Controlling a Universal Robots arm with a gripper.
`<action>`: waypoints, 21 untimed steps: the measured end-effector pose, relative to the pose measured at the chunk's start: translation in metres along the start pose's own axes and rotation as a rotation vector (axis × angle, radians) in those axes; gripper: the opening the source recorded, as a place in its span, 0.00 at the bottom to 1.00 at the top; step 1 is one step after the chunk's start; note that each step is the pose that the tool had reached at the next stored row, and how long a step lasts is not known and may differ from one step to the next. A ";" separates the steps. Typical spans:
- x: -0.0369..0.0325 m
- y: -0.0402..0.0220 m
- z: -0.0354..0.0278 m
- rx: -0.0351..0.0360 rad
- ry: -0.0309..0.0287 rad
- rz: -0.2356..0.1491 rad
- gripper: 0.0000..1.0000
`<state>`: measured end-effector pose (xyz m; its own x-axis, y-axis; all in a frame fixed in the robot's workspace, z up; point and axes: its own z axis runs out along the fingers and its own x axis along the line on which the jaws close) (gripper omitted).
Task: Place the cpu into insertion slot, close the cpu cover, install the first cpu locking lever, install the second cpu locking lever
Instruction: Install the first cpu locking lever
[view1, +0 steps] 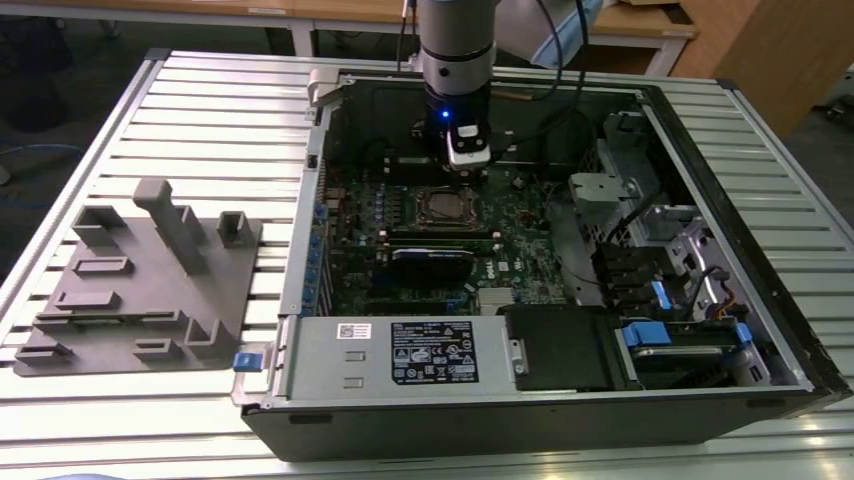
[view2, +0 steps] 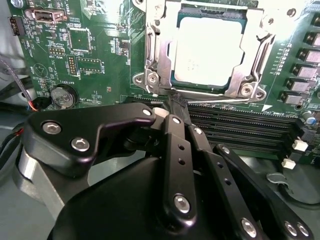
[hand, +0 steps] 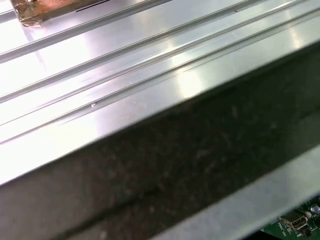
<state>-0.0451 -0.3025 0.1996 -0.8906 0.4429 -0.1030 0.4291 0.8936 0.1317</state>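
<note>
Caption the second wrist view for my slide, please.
Gripper shut beside the cpu cover, which is closed around the cpu.

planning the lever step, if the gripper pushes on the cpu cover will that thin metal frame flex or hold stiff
The cpu cover looks like thin stamped sheet metal, so it may flex slightly if pushed. It lies flat around the cpu, which probably backs it, so it should hardly give. Its bare shiny surface looks smooth, so the gripper might slide on it.

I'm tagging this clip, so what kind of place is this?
Probably a robotics lab or test bench: an open computer case lies on a slatted metal table beside a grey fixture.
</note>
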 end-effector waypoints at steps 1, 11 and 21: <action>0.0001 0.0001 0.0001 -0.0004 0.0001 0.000 0.11; 0.0022 -0.0006 0.0005 -0.0184 0.0088 0.004 0.11; 0.0027 -0.0001 0.0008 -0.0190 0.0083 0.004 0.11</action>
<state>-0.0474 -0.3013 0.1986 -0.8903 0.4454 -0.0943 0.4295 0.8904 0.1508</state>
